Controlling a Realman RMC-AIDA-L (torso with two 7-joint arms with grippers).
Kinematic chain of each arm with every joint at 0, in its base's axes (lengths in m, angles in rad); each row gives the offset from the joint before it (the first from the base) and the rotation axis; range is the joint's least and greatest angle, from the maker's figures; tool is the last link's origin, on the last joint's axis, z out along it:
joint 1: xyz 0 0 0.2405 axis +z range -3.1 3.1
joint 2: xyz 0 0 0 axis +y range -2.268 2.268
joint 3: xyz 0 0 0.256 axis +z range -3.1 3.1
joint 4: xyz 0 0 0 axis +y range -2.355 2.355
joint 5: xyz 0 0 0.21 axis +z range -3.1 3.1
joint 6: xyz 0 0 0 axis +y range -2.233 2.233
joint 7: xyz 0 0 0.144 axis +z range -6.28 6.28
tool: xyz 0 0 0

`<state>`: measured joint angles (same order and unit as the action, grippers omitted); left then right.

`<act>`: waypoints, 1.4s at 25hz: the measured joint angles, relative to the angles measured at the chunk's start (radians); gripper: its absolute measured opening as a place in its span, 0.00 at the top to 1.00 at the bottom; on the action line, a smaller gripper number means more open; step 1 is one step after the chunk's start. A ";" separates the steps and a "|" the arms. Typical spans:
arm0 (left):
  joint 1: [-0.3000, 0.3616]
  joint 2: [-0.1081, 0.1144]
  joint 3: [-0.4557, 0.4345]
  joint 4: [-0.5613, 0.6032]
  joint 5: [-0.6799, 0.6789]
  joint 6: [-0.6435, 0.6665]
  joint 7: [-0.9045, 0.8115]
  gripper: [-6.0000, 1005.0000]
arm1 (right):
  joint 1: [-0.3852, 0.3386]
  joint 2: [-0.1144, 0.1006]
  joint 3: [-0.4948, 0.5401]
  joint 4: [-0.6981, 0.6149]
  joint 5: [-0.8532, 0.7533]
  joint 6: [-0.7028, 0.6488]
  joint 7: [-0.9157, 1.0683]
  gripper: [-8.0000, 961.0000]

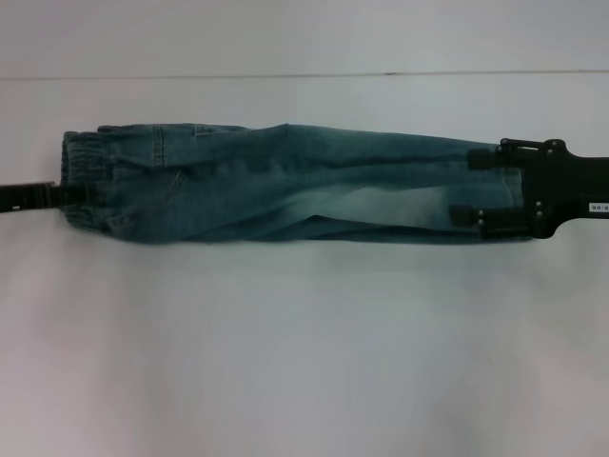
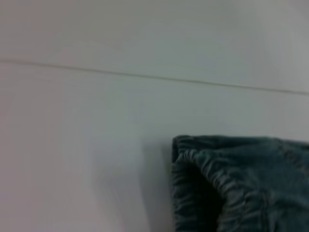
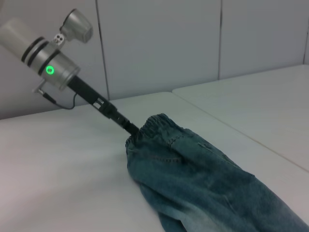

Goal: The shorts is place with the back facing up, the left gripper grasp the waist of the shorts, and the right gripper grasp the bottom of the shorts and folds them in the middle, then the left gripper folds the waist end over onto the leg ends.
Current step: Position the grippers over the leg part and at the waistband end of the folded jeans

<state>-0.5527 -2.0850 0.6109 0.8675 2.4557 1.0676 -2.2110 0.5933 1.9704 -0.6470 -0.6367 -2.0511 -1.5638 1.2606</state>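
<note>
The shorts (image 1: 285, 186) lie stretched out on the white table (image 1: 304, 362) as a long narrow band, folded lengthwise along the middle, with 1 gripper at each end.

At the waist (image 1: 81, 181), the left gripper (image 1: 67, 195) reaches in from the left end of the shorts. Its black tips meet the ruched elastic band and disappear into the gathered denim, so whether its fingers are together or apart cannot be told. In the right wrist view, its slim black arm runs from the silver cuff (image 3: 53, 72) with the green light down to the waistband.

At the opposite end, the right gripper (image 1: 483, 190) sits over the leg ends (image 1: 466, 190). Its 2 black fingers (image 1: 468, 215) hover above the legs by the pale hems, spread apart across the folded width.
</note>
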 joint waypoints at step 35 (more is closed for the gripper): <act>-0.141 0.086 -0.136 -0.191 0.177 0.053 -0.164 0.09 | 0.023 0.019 -0.037 0.000 0.000 0.023 -0.043 0.07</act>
<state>-0.6934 -1.9987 0.4752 0.6762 2.6324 1.1209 -2.3751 0.6158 1.9895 -0.6845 -0.6366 -2.0507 -1.5411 1.2181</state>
